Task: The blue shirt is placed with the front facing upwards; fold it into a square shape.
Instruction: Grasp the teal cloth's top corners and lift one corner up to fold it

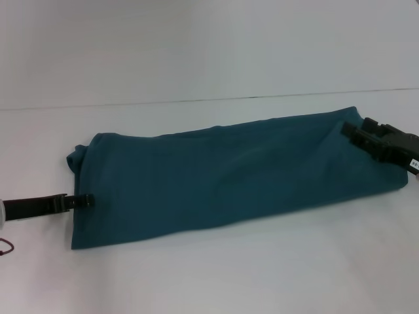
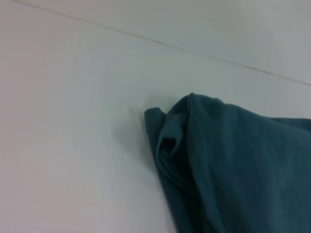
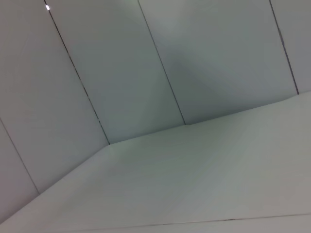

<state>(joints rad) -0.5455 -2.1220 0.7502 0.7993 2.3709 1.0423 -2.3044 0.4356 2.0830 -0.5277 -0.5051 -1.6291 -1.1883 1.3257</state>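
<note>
Head view: blue shirt (image 1: 222, 173) long soft band.

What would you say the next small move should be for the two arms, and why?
Probably carry one short end across onto the other. The blue shirt already lies as a long narrow band on the table, with the left end effector at one short end and the right end effector at the other.
</note>
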